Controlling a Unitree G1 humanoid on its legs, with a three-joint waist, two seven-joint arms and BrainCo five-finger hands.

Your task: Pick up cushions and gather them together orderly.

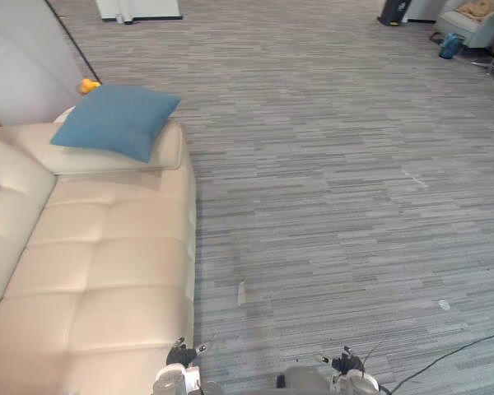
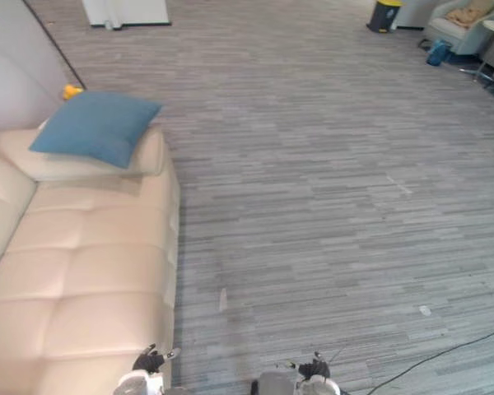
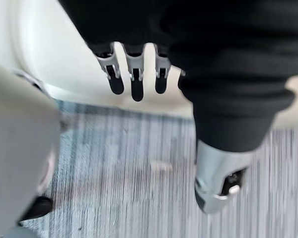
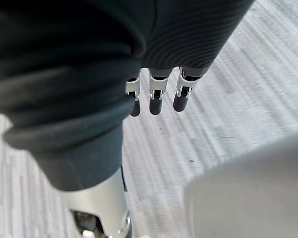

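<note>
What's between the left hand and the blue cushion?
Only bare cream sofa seat, per the left eye view; the left hand hangs at its near end, the blue cushion on the far armrest.

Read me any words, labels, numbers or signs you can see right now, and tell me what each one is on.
No text can be read in any view.
The blue cushion: plain cover, no label showing.
The beige sofa: no tag or print showing.
The dark bin at the far end of the floor: too small to tell whether it carries any marking.
</note>
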